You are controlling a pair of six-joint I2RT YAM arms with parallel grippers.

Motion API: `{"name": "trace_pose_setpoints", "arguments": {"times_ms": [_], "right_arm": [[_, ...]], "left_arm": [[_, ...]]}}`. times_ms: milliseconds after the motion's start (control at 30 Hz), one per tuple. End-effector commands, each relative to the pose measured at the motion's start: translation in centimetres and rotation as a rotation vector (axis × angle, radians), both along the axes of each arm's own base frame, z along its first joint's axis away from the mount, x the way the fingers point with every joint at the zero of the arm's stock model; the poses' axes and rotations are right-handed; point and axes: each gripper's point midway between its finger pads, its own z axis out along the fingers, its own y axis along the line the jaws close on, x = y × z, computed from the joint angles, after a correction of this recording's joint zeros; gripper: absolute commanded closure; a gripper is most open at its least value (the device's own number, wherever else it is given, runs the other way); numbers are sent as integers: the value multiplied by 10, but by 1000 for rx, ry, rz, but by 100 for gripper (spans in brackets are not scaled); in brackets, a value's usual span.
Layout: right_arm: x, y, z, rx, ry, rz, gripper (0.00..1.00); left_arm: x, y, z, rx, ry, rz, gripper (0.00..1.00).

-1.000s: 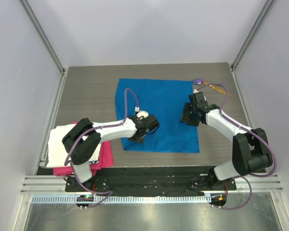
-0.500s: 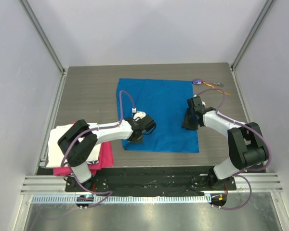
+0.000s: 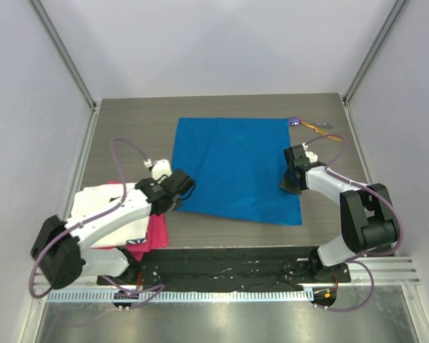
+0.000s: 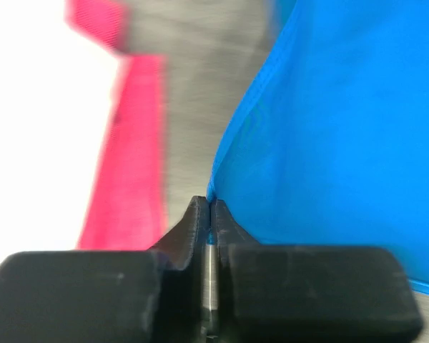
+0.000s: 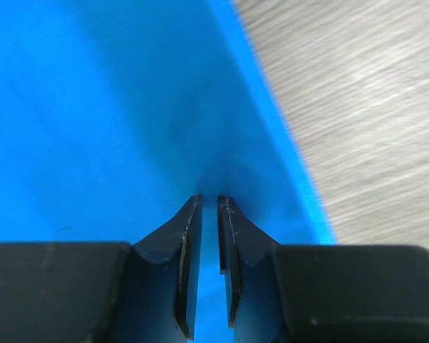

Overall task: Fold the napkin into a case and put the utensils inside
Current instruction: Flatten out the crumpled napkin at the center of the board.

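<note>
The bright blue napkin (image 3: 236, 168) lies spread on the table with its near left corner lifted, not folded into a case. My left gripper (image 3: 179, 194) is shut on its near left corner; in the left wrist view the black jaws (image 4: 211, 206) pinch the napkin's (image 4: 329, 143) edge. My right gripper (image 3: 293, 187) is down on the napkin near its right edge, close to the near right corner. Its jaws (image 5: 209, 199) stand a narrow gap apart, with blue cloth (image 5: 114, 121) showing between them. The two utensils lie just past the far right corner: one with a purple head (image 3: 294, 121), one orange-yellow (image 3: 314, 127).
A white cloth (image 3: 104, 214) lies on a pink cloth (image 3: 155, 232) at the near left, right beside the left gripper; both show in the left wrist view, pink (image 4: 129, 143) and white (image 4: 43, 107). Bare grey table (image 5: 365, 107) lies right of the napkin. Walls close in three sides.
The left gripper moved left to the napkin's near left corner and closed on it. The right gripper shifted towards the right edge and its jaws narrowed. The napkin now lies smoother.
</note>
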Motion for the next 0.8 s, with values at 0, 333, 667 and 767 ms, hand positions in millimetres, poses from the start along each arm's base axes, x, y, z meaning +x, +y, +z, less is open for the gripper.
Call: {"name": "trace_pose_setpoints", "arguments": {"times_ms": [0, 333, 667, 767], "right_arm": [[-1, -16, 19, -71, -32, 4, 76], [23, 37, 63, 109, -154, 215, 51], [46, 23, 29, 25, -72, 148, 55], [50, 14, 21, -8, -53, 141, 55]], "left_arm": [[-24, 40, 11, -50, -30, 147, 68], [15, -51, 90, -393, -226, -205, 32], [89, -118, 13, -313, -14, -295, 41], [93, -126, -17, -311, 44, -284, 41]]}}
